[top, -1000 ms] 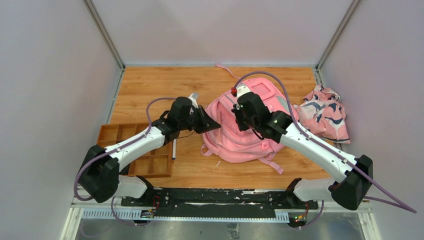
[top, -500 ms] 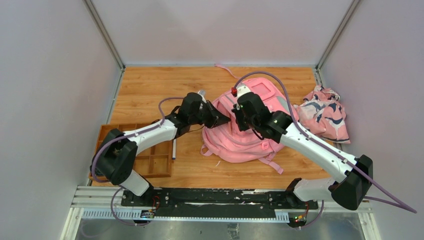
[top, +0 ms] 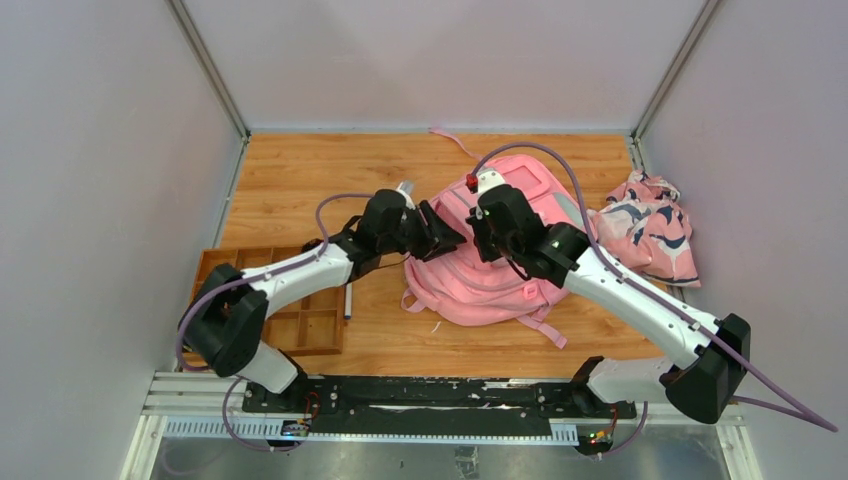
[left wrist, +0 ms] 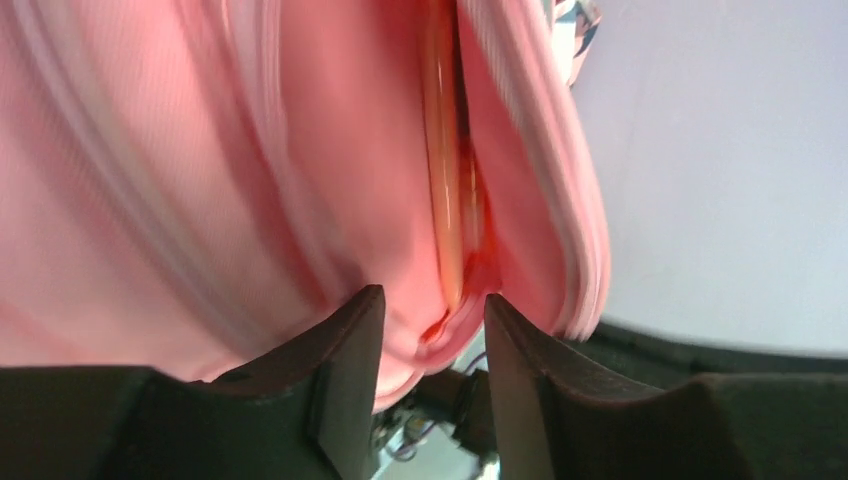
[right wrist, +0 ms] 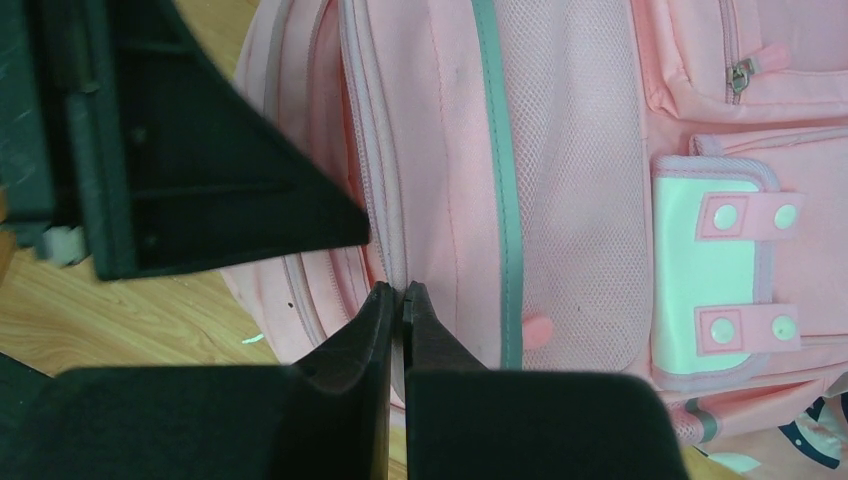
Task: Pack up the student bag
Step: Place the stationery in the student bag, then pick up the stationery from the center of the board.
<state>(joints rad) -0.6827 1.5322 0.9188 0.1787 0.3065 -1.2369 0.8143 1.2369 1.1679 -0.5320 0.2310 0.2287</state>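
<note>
Two grippers meet at the left edge of the mid-table student bag (top: 497, 283): the left gripper (left wrist: 428, 302) holds its jaws parted around a slim orange item (left wrist: 443, 200) in the bag's open slit, while the right gripper (right wrist: 402, 292) is clamped shut on the zip edge. Should that pinch slip, the mouth could close and squeeze the item out. Only the left wrist view shows the item, and only the right wrist view shows the pinched seam.

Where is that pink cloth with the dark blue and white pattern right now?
In the overhead view the cloth lies at the right edge of the table, just beside the backpack.
</note>
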